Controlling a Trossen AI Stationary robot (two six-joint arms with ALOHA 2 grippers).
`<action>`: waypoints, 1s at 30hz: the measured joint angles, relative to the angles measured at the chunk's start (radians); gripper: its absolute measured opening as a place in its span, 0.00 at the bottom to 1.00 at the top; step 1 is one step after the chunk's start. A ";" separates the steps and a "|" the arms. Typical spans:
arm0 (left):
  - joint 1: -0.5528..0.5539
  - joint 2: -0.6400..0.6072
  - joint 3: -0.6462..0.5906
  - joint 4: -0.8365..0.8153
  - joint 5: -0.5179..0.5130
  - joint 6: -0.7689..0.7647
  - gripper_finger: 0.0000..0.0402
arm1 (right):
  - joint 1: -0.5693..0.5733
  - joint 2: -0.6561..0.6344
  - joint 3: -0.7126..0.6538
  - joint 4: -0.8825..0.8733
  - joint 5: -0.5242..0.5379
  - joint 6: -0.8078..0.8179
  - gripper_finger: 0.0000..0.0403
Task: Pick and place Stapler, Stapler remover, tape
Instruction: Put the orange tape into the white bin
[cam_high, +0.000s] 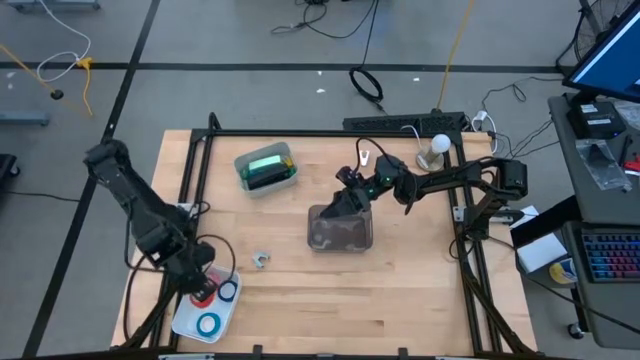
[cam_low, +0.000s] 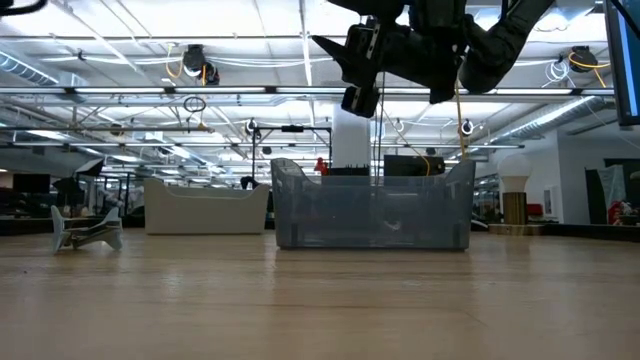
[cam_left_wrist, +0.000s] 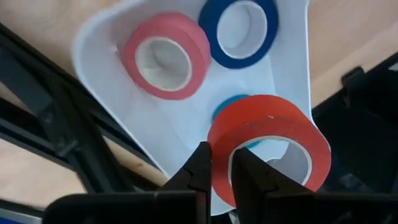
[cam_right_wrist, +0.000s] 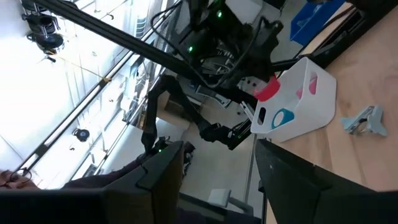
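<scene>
The left gripper (cam_left_wrist: 221, 171) is closed on the wall of an orange-red ring-shaped roll of tape (cam_left_wrist: 268, 140), one finger inside the pale centre hole and one outside, holding it just above a white plastic tray (cam_left_wrist: 289, 68) at the near left corner of the wooden desk (cam_high: 400, 290). Lying in that tray are a pink-red tape roll (cam_left_wrist: 165, 55), a dark blue tape roll (cam_left_wrist: 239, 30) beside it, and a teal tape roll (cam_left_wrist: 229, 107) mostly hidden behind the lifted one.

The right gripper (cam_high: 350, 200) hangs with its fingers spread apart and nothing between them, above the far rim of a clear smoky plastic bin (cam_high: 340, 229) near the desk's middle; in the low view it sits well above that bin. What the bin holds, if anything, is hard to make out through its walls.

A small silver metal staple remover (cam_high: 262, 260) lies on the bare wood between the bin and the tray. The light mint-green bar-shaped stapler (cam_high: 267, 164) rests inside a pale grey container (cam_high: 247, 180) toward the far side of the desk, left of the right gripper.
</scene>
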 joint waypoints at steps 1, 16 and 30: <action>-0.015 0.013 0.000 0.009 -0.001 -0.015 0.08 | -0.002 0.000 0.000 0.000 0.000 0.000 0.49; -0.145 0.149 -0.127 0.240 0.009 -0.165 0.08 | -0.007 0.000 0.000 0.032 0.000 0.000 0.49; -0.196 0.147 -0.173 0.279 0.006 -0.278 0.27 | -0.007 0.000 0.000 0.029 0.000 0.023 0.49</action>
